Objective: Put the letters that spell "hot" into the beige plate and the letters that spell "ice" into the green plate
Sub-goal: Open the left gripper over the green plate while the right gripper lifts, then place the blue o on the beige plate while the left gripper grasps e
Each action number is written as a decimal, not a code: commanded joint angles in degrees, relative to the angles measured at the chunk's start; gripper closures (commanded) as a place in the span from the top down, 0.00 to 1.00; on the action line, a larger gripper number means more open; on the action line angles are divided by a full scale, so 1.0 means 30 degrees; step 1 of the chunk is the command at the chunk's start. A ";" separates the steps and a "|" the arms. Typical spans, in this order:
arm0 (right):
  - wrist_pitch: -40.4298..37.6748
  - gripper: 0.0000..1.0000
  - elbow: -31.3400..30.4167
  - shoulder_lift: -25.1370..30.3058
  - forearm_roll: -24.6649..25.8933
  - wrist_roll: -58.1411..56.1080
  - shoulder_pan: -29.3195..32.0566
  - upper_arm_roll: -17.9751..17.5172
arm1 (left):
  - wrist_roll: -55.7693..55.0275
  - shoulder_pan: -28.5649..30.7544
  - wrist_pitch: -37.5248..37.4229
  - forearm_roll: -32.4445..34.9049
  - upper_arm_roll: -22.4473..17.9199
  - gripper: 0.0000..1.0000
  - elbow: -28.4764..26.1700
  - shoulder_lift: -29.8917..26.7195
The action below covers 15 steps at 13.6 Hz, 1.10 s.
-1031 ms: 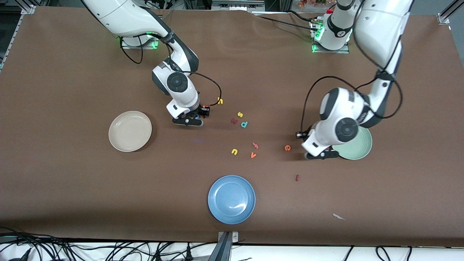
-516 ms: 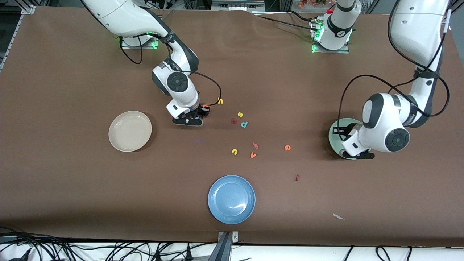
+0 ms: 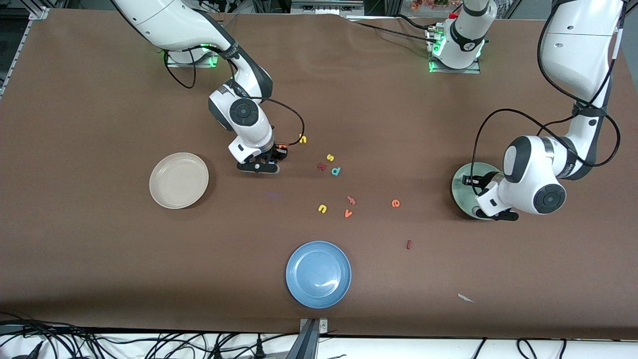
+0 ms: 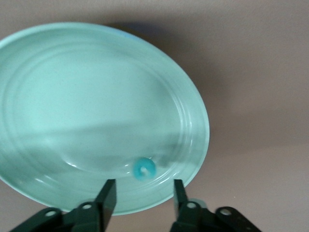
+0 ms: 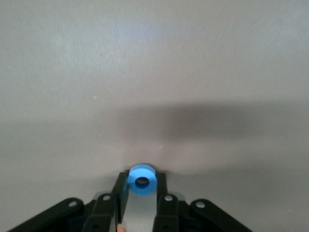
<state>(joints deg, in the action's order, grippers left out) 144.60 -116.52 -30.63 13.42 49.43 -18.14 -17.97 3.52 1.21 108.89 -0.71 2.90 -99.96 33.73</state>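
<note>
Nearest the front camera lies the blue plate (image 3: 318,274), with the dark red "i" (image 3: 408,244) on the bare table toward my left arm's end. Farther from the camera come the yellow "u" (image 3: 322,209), the orange "v" (image 3: 348,214), a salmon-pink letter (image 3: 351,200) and the orange "e" (image 3: 395,203). Farther again sit the teal "d" (image 3: 336,171), the yellow "s" (image 3: 330,157) and a dark red letter (image 3: 321,166); the yellow "h" (image 3: 302,139) lies farthest.

My left gripper (image 4: 144,191) hangs over the green plate (image 4: 58,87), fingers spread with nothing between them. Only the left wrist view shows the teal "c" (image 4: 144,168) resting in the plate near its rim; in the front view my own wrist covers much of the green plate (image 3: 462,187) and that letter cannot be seen.

My right gripper (image 3: 262,163) is low at the table, between the beige plate (image 3: 179,180) and the letter cluster. The front view hides what it holds; the right wrist view shows my fingers (image 5: 120,191) pinched on the blue "o" (image 5: 142,180), ring facing the camera. The orange "t" (image 3: 282,147) shows just beside that gripper in the front view, and a bit of it at the bottom edge of the right wrist view. The beige plate holds no letter.
</note>
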 commanded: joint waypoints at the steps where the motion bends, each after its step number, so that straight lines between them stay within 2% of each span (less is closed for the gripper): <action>1: -0.2692 0.05 -0.0301 0.2382 0.0040 -0.1671 0.0450 0.0306 | -0.1425 -0.0138 -0.0172 -0.0666 0.0265 1.00 0.0681 -0.0492; 3: -0.4043 0.05 -0.0360 0.3410 -0.0107 -0.3403 0.1531 0.0277 | -0.4731 -0.0459 -0.0172 -0.1551 0.0994 1.00 0.1412 -0.0493; 6: -0.5743 0.05 -0.0360 0.4553 -0.1364 -0.8139 0.3637 0.0277 | -1.0204 -0.2125 0.0061 -0.1785 0.1056 1.00 0.2613 -0.0056; 8: -0.6508 0.05 -0.0360 0.4907 -0.1631 -1.1830 0.5540 0.0336 | -1.3551 -0.2569 0.0877 -0.1757 0.1172 1.00 0.2793 0.0064; 10: -0.6540 0.06 -0.0389 0.4909 -0.1632 -1.4706 0.6689 0.0831 | -1.4412 -0.3562 0.1903 -0.2106 0.1291 0.99 0.2734 0.0209; 12: -0.6482 0.09 -0.0477 0.4850 -0.1632 -1.5713 0.6868 0.1301 | -1.5232 -0.4149 0.3336 -0.2313 0.1320 0.99 0.2647 0.0647; 15: -0.6365 0.37 -0.0623 0.4791 -0.1661 -1.5716 0.6869 0.1391 | -1.3601 -0.5231 0.6463 -0.2079 0.1494 0.99 0.2705 0.2226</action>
<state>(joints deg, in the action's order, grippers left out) 125.34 -117.18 -17.12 9.38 3.29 2.90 -13.72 -40.32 -12.30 122.96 -5.99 7.36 -93.15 36.75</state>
